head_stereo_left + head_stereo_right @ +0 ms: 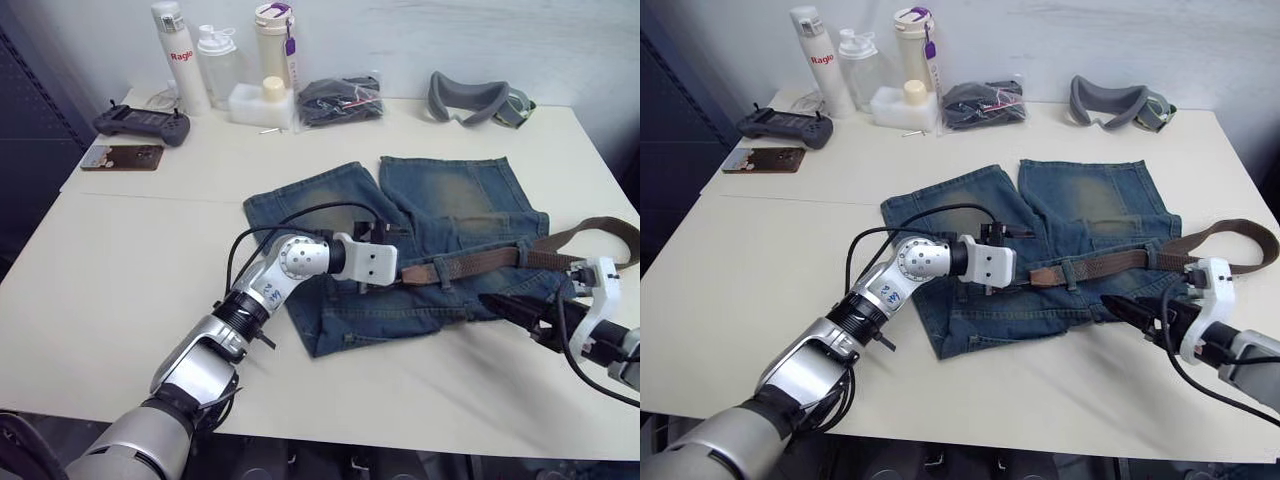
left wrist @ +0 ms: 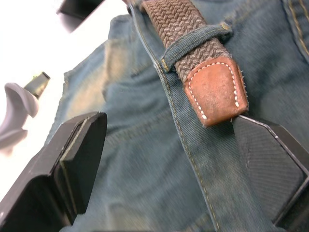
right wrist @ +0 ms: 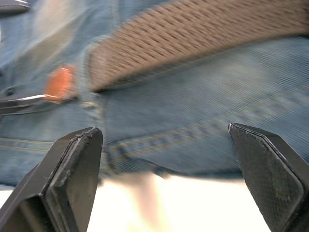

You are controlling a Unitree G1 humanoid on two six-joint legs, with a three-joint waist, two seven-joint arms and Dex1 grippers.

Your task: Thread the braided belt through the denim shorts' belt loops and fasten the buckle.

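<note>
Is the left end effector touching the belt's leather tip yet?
Cannot tell. In the left wrist view the leather tip overlaps one finger of the open left end effector, without showing contact or gap plainly.

Along the far edge of the cream-white worktop (image 1: 120, 290), well beyond the fingers, stand a tall white bottle with red lettering (image 1: 178, 55), a clear plastic shaker bottle (image 1: 217, 62) and a lidded tumbler with a purple tag (image 1: 276, 42). Near them lie a black game controller (image 1: 141, 124), a brown phone (image 1: 121, 157), a black bundle in a clear bag (image 1: 340, 100) and a grey padded curved headband (image 1: 477, 99).
</note>
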